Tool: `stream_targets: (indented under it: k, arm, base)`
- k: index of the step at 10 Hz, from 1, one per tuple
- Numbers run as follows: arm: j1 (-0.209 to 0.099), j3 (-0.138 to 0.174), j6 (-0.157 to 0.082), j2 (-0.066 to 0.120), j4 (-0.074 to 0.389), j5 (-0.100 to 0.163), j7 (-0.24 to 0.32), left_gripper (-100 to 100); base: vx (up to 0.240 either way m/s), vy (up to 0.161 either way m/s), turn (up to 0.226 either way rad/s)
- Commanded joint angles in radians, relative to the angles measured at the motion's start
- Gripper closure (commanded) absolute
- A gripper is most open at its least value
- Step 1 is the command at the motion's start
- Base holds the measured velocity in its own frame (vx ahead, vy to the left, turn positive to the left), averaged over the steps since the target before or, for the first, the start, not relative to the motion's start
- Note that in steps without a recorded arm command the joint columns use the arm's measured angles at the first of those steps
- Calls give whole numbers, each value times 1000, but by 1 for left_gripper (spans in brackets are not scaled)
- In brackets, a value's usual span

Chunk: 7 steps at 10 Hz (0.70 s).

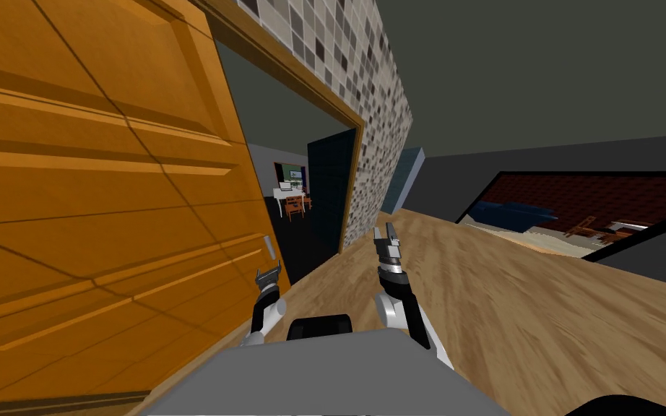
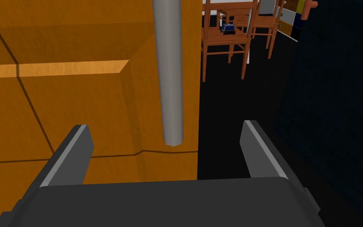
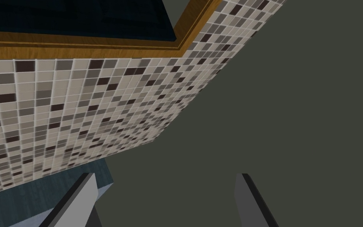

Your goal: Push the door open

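Left tool (image 2: pixel 164 126): blades spread wide, empty, close to door's free edge; contact not discernible.
Door (image 2: pixel 58 110): orange wood-grain slab, raised panels, bevelled mouldings; on my left, ajar from frame (image 1: pixel 354 180).
Handle (image 2: pixel 169 79): smooth grey round bar near free edge.
Handling, judged: rigid, hinged, fairly heavy; smooth face may let blades slide. Press flat panel beside handle, far from hinges.
Right tool (image 1: pixel 385 231): blades wide, empty, over plank floor (image 1: pixel 505 303).

left gripper (image 2: pixel 165 125) fingers apart, right gripper (image 3: pixel 165 175) fingers apart
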Motion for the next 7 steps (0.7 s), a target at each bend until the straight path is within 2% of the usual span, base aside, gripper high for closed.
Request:
stream_targets:
  k: [1, 2, 5, 7]
  arm:
    - [0, 0, 0, 0, 0, 0, 0, -100]
    - [1, 1, -4, 15, 5, 2, 7, -100]
    - [4, 3, -8, 31, 11, 5, 15, -100]
    - [6, 4, -11, 34, 14, 6, 20, -100]
  base:
    - [18, 18, -13]
    - [84, 40, -25]
    - [145, 96, -24]
    - [164, 91, -30]
